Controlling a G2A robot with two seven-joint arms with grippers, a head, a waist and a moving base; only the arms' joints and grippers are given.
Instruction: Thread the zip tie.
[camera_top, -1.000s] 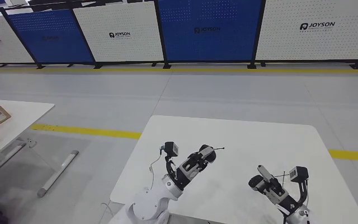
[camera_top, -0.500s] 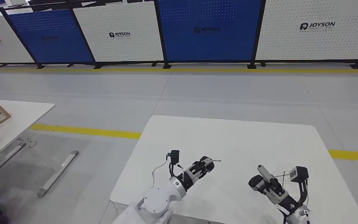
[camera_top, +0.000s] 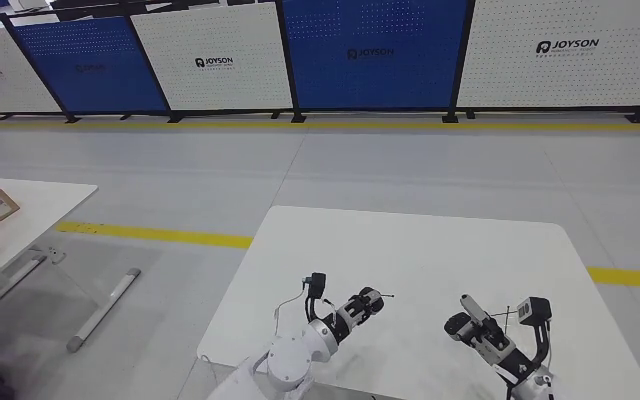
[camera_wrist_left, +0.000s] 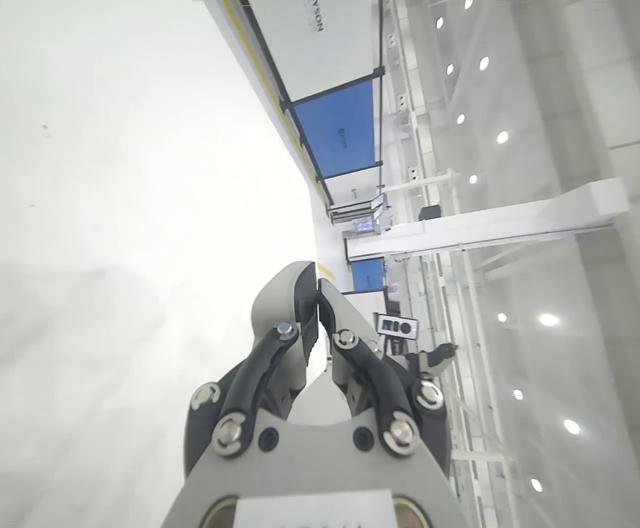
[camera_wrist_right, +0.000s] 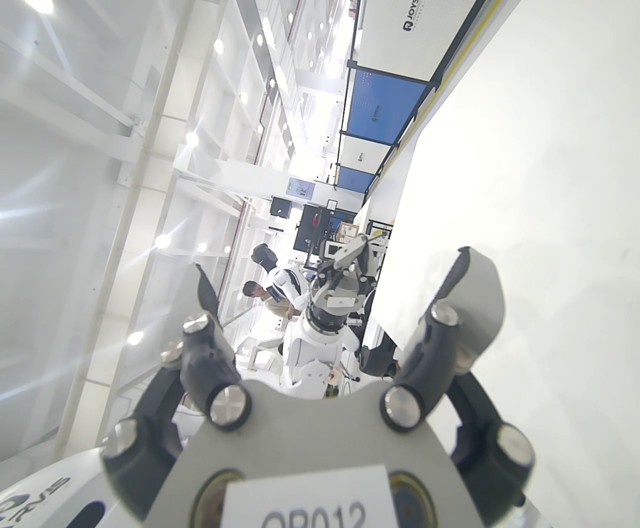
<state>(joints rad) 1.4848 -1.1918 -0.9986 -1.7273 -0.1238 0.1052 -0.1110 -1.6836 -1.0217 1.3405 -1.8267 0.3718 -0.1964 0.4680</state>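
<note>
Pinching tight: left gripper (camera_wrist_left: 318, 292), pads pressed together at the tips, no gap to be seen in its wrist view. In the top view, lower centre of frame, a thin dark strand pokes out past those tips toward the right of the frame. This is the zip tie (camera_top: 386, 296), over the white table (camera_top: 420, 235). So the left claw is clamped on the zip tie near one end. Head or tail end: too small to tell.

Right gripper (camera_wrist_right: 334, 272): fingers spread wide, nothing between them. It sits at lower right of the top view, well apart from the left.

Handling (judgement):
- Very light, thin and springy, so the free length will likely wobble and sag.
- The smooth strap may slip or twist in flat pads.
- Not fragile.
- Best hold is close to the free tip, for stiffness when aiming.
- The other claw should take the head flat, slot facing the tail.

Views compared:
- Left wrist view gives the pad closure plainly.
- Top view adds the protruding strand and the spacing of the two arms, but is too coarse for pad contact.
- Right wrist view has the left claw farther off, seen between its own open fingers, with a fine strand at the tip. Useful for lining up.
</note>
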